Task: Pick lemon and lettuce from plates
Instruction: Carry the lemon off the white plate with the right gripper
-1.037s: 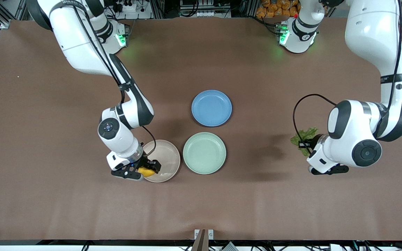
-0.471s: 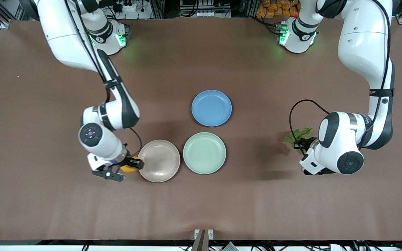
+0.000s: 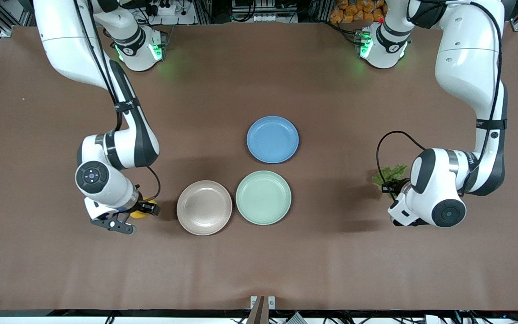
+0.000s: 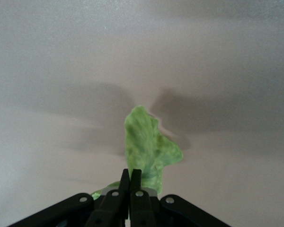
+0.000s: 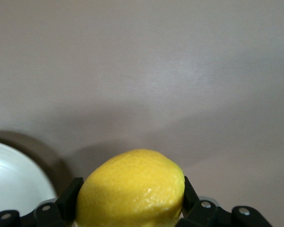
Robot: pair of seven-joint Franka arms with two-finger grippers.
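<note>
While the lemon (image 3: 140,213) sits clamped between the fingers of the right end effector (image 3: 144,209), it hangs over bare desk (image 3: 259,261) toward the right arm's end, just beside the beige-pink plate (image 3: 204,207) and clear of its rim. From the right wrist view the lemon (image 5: 131,189) fills the gap between the two black fingers (image 5: 68,198), and a pale curve of the beige-pink plate (image 5: 14,182) is cut off at the picture's edge. Only a sliver of yellow shows in the front view, since the wrist covers most of the fruit. The lettuce (image 3: 389,173) is pinched by the left end effector (image 3: 396,185) over open desk toward the left arm's end, well apart from the plates; in the left wrist view its leaf (image 4: 149,151) hangs from the closed tips of the left end effector (image 4: 129,177), which clench its lower edge. Both task plates hold nothing: the beige-pink one and, touching it or nearly so, the mint green plate (image 3: 263,197). A blue plate (image 3: 272,139), likewise bare, lies farther from the front camera than the mint green one.
</note>
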